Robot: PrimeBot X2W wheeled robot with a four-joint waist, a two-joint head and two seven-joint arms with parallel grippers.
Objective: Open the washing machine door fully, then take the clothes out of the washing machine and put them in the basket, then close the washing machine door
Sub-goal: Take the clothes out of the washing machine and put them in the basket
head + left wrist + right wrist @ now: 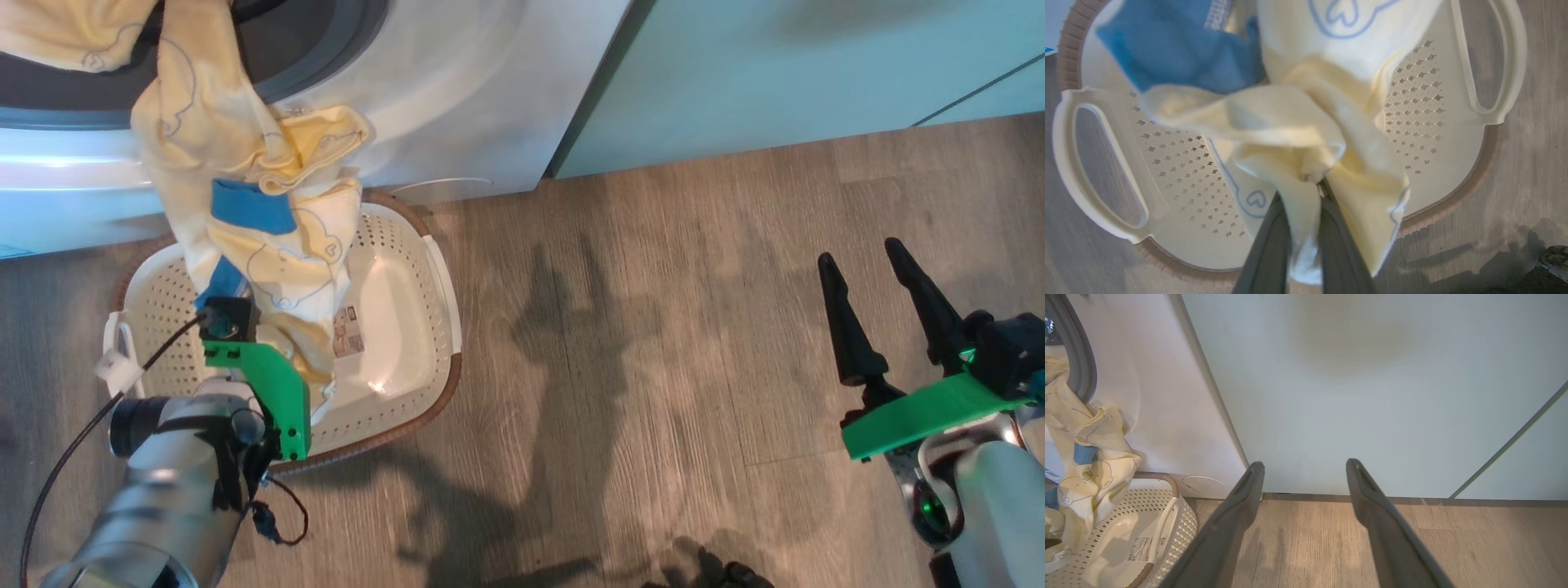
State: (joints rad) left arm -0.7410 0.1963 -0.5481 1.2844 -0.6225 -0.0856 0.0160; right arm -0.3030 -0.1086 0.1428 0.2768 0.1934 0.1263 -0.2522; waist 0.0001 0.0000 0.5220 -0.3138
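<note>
Yellow clothes [245,163] in left tool [1304,187] overhang one basket [446,304].

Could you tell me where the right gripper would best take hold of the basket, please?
Probably the white side handle nearest the open right gripper: a thin loop with an open slot, so one finger can slip through from above, approaching from the robot's right. The far handle of the basket sits beside the left gripper, which is shut on the clothes.
</note>
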